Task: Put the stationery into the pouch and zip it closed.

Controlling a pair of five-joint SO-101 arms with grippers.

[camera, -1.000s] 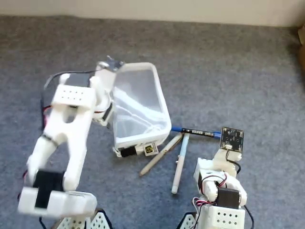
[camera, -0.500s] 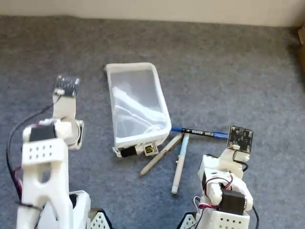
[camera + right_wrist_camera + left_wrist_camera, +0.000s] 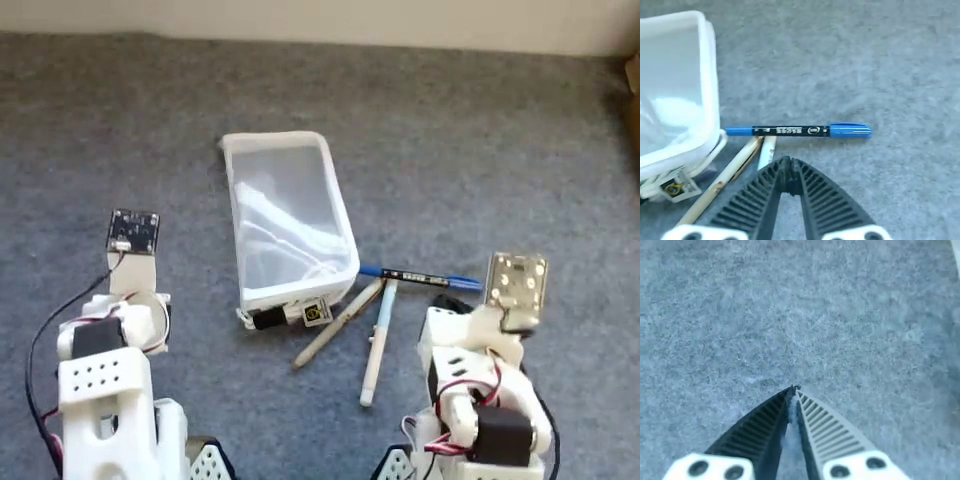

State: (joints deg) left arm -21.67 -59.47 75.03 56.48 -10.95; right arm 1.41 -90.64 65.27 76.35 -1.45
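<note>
A translucent white pouch (image 3: pixel 290 220) lies flat mid-carpet, a small tag at its near end. Beside that end lie a blue pen (image 3: pixel 420 277), a beige pencil (image 3: pixel 338 325) and a pale blue pen (image 3: pixel 377 345). My left arm (image 3: pixel 110 340) sits folded at the lower left, well away from the pouch; its gripper (image 3: pixel 794 388) is shut over bare carpet. At the lower right, my right gripper (image 3: pixel 786 160) is shut and empty, just short of the blue pen (image 3: pixel 797 131), with the pouch (image 3: pixel 675 90) and the beige pencil (image 3: pixel 725 182) to one side.
Grey carpet (image 3: pixel 480 150) covers the whole floor, with a pale wall edge (image 3: pixel 400 25) along the far side. A brown object (image 3: pixel 634 90) pokes in at the right edge.
The left arm has pulled off the pouch's far corner and folded back to the lower left. The right arm's wrist has shifted slightly right. Pouch and pens have not moved.
</note>
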